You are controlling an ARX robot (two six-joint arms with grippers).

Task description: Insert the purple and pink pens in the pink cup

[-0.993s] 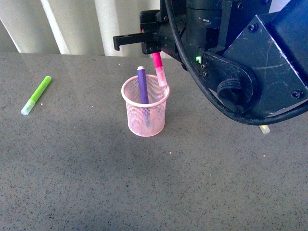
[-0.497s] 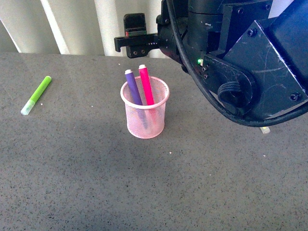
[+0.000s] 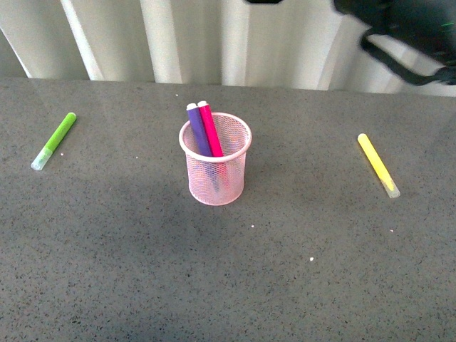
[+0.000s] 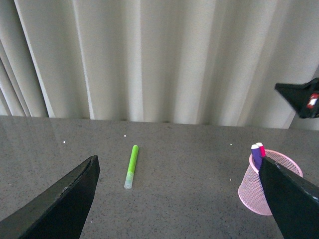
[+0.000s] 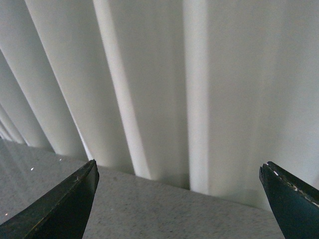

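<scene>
The pink cup stood upright on the grey table, with the purple pen and the pink pen side by side inside it, both leaning toward the robot's left and sticking up past the rim. A green marker lay flat well off to the cup's left, and a yellow marker lay flat well off to its right.

The right arm was raised high, only a dark part of it showing at the top of the front view. The right gripper pointed at the curtain above the table's far edge, its fingers spread wide and holding nothing. The left gripper was also spread wide and empty, held level well above the table and pointing toward the curtain, with the green marker lying between its fingers and the cup showing beside one finger.
</scene>
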